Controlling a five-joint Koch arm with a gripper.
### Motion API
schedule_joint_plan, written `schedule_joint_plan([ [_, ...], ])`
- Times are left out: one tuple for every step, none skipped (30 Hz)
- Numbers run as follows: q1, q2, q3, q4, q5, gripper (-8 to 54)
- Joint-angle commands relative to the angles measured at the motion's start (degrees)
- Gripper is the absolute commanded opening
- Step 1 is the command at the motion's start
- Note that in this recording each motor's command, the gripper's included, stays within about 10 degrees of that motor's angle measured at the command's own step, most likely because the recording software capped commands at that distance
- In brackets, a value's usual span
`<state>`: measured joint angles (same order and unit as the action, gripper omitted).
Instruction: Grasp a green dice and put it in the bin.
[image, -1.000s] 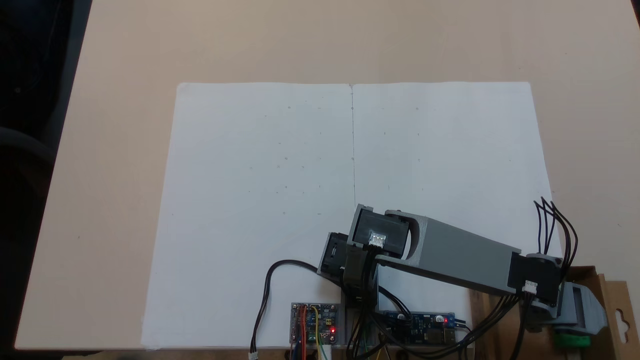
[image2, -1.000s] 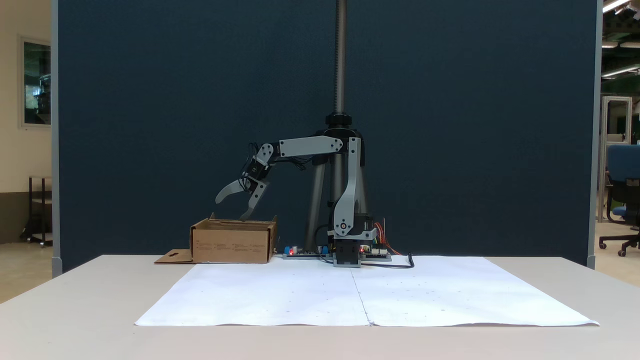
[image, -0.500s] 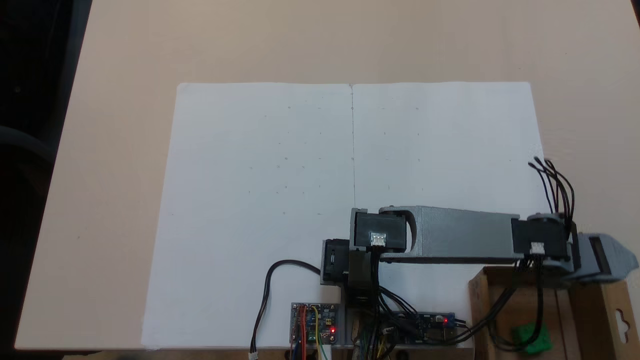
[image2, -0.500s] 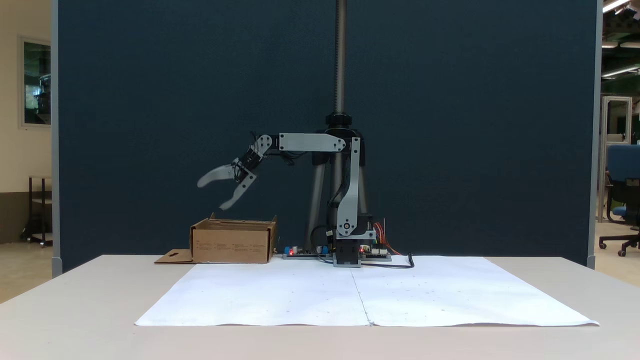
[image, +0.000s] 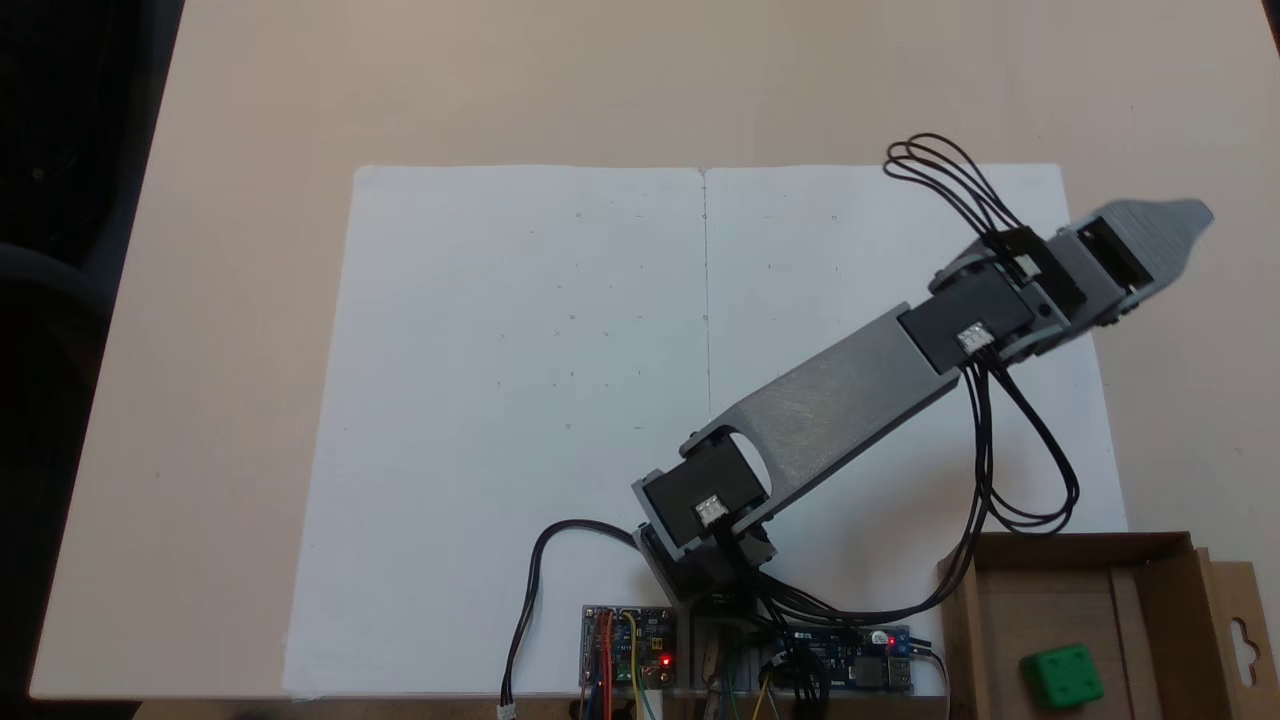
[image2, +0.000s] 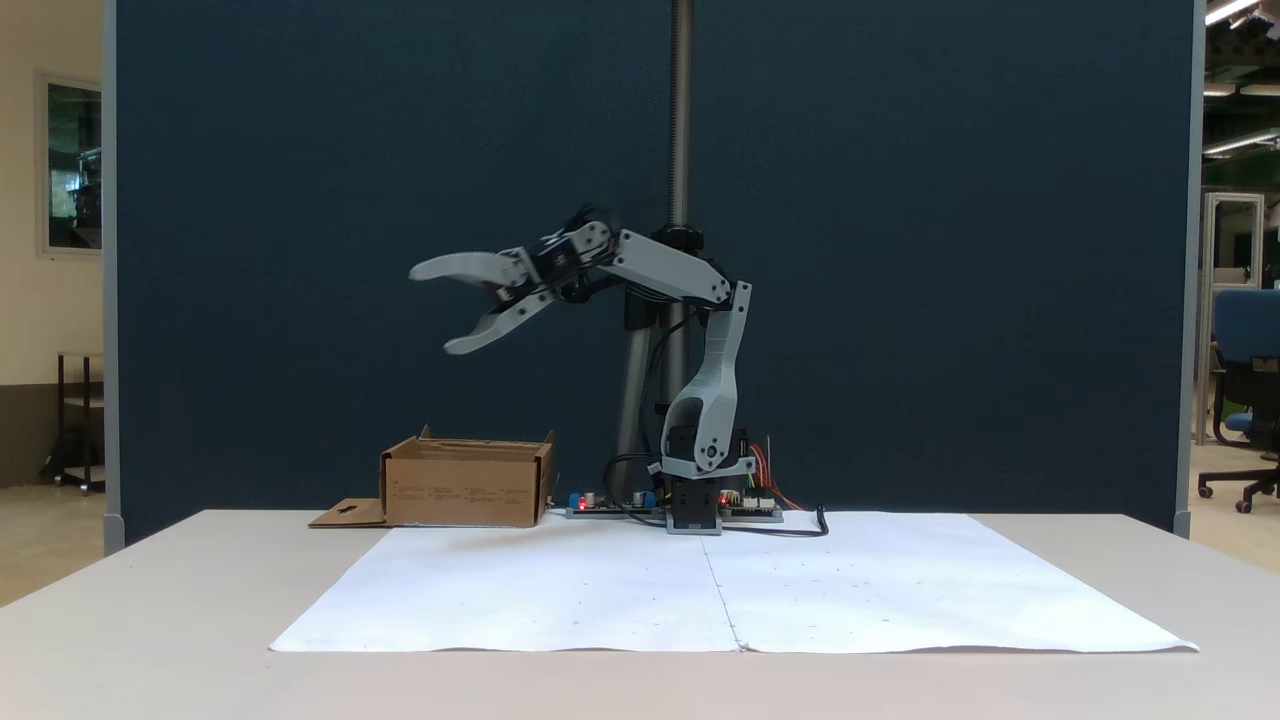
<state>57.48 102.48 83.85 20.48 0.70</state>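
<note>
The green dice (image: 1063, 677) lies on the floor of the bin (image: 1170, 560), a shallow brown cardboard box at the lower right corner of a fixed view. The bin (image2: 465, 488) stands left of the arm's base, and its walls hide the dice there. My gripper (image2: 432, 309) hangs high in the air, well away from the bin, its jaws spread wide with nothing between them. From above, the gripper (image: 1190, 225) is far up the picture from the bin, over the right edge of the white paper.
White paper sheets (image: 600, 350) cover the table's middle. Circuit boards (image: 628, 647) and black cables (image: 1020, 470) sit by the arm's base. A flap with a hang-tab hole (image: 1243, 635) lies flat beside the bin. A metal pole (image2: 682, 110) rises behind the arm.
The open gripper has lifted off the bin and swung away from it, toward the paper's far right side. The dice stays in the bin, now uncovered.
</note>
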Motion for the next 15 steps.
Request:
schedule_joint_plan([
  [-4.75,2.81,-3.6,-4.13,3.25,43.5],
  [-7.21,2.99,-3.6,-4.22,3.25,43.5],
  [-9.76,3.16,-3.6,-4.22,3.25,43.6],
  [-12.13,3.6,-3.6,-4.66,3.25,43.6],
  [-14.59,3.78,-3.6,-4.66,3.25,43.6],
  [-17.14,3.87,-3.6,-4.66,3.25,43.7],
  [-19.69,4.22,-3.6,-4.66,3.25,43.7],
  [-22.32,4.39,-3.52,-4.66,3.34,43.9],
  [-25.22,4.57,-3.43,-4.66,3.34,43.9],
  [-28.13,4.66,-3.25,-4.57,3.34,43.9],
  [-30.5,4.83,-2.99,-4.57,3.34,44.2],
  [-33.22,5.54,-2.11,-4.66,3.34,44.3],
  [-36.04,6.06,-1.32,-4.66,3.43,44.3],
  [-38.94,6.94,-0.18,-4.75,3.6,44.5],
  [-41.66,7.91,1.49,-4.75,3.69,44.6],
])
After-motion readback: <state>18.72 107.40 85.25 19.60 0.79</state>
